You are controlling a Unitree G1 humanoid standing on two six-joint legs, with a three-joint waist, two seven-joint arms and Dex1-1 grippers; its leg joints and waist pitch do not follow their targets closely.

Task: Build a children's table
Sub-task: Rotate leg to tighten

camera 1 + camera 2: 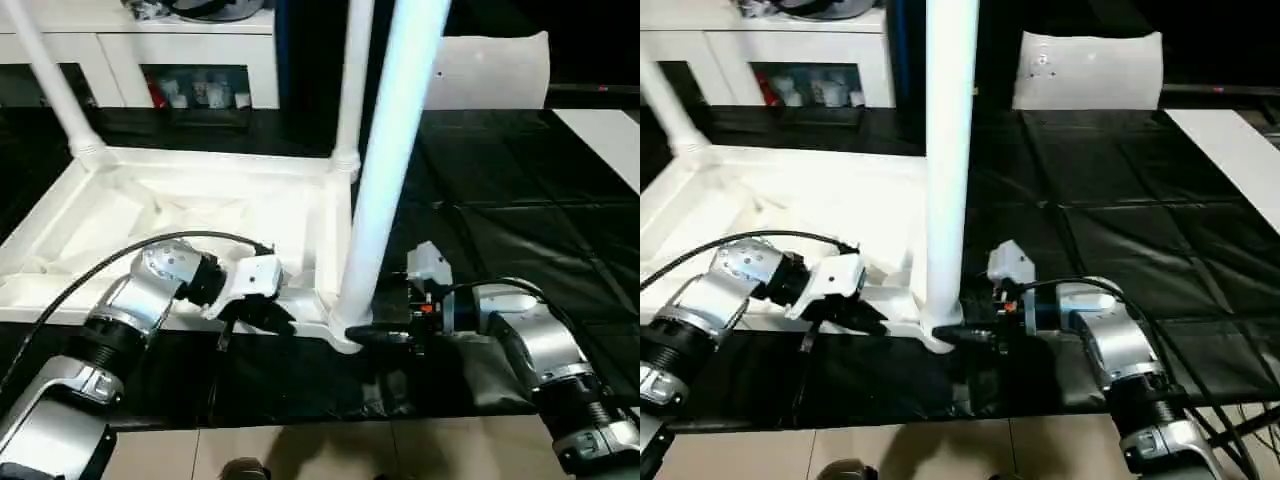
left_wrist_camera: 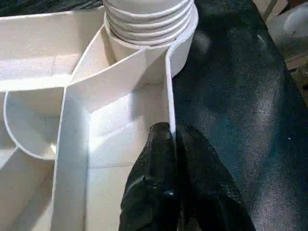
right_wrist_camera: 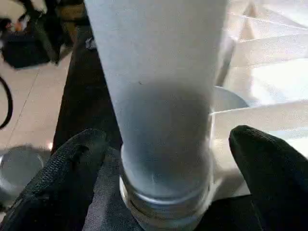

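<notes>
The near leg (image 1: 390,170) of the children's table (image 1: 200,215) ran out through the top edge of the frame, so its far end went unseen — the two legs behind it were cropped the same way. The table's left end was cut by the left edge. In the right wrist view the leg's base hid much of the corner socket (image 3: 166,202). Items on the shelf of the white cabinet (image 1: 195,90), upper left, were too small to identify — mere coloured specks.

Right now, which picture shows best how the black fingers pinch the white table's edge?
The left wrist view: the left gripper is shut on the table's thin side wall. The eye views show it small and side-on.
</notes>
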